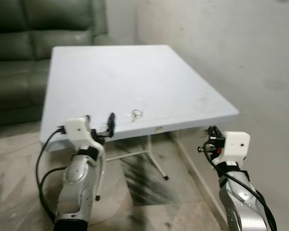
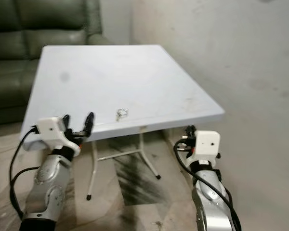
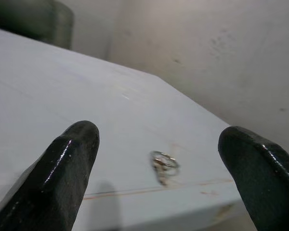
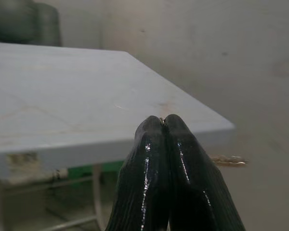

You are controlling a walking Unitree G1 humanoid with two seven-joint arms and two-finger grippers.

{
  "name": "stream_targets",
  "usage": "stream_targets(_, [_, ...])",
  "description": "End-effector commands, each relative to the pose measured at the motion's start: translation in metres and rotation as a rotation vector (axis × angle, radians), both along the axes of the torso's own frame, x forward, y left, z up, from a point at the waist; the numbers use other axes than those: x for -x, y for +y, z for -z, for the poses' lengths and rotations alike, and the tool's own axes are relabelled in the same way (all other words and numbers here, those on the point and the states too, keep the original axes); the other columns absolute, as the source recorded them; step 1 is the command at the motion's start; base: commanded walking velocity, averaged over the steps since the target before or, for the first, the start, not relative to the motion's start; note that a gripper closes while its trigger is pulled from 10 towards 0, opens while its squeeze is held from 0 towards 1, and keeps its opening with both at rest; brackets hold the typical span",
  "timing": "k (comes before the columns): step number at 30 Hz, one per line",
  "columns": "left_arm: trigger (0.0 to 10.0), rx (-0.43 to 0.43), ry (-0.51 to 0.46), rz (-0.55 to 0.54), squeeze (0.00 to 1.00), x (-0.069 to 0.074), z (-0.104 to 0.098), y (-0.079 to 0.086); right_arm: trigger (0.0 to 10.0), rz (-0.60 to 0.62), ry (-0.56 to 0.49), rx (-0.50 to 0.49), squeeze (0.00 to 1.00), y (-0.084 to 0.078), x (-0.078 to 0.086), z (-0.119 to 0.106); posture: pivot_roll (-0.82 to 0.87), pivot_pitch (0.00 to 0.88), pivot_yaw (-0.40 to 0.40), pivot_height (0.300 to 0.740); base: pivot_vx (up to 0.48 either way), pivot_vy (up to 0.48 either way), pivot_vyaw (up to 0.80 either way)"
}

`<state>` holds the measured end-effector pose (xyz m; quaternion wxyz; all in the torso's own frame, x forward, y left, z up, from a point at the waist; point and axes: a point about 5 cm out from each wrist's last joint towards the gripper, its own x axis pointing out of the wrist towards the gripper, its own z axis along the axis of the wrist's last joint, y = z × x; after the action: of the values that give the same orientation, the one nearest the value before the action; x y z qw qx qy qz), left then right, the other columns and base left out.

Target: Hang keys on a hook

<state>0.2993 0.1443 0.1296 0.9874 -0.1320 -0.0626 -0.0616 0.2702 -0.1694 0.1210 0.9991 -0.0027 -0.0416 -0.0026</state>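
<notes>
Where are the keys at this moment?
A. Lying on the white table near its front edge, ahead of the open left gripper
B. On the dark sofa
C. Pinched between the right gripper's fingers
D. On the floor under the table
A: the keys lie on the white table close to its near edge, and the left gripper faces them with its fingers spread wide apart.

No text, label, brand, number or sign can be read anywhere in these views. The desk (image 1: 183,86) top is plain and unmarked. The white housings on the robot's wrists carry no legible print either.
</notes>
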Motion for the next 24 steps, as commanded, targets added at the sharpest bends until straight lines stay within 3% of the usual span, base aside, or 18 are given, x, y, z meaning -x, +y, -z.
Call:
stream_targets(1, [10.0,-0.007,0.004,-0.001,0.0,-0.0009,-0.0009,0.0,10.0,0.012,-0.004,0.004,0.0,-0.0024,-0.0006,-0.0024,0.03,0.041,-0.105,0.714,0.0,0.0,-0.78])
stream_targets(24, [10.0,-0.042,0.016,0.003,0.0,-0.0012,-0.0017,-0.0011,10.0,0.006,0.0,0.007,0.0,-0.0011,0.0001,-0.0019,0.03,0.03,-0.102,0.714,0.0,0.0,-0.78])
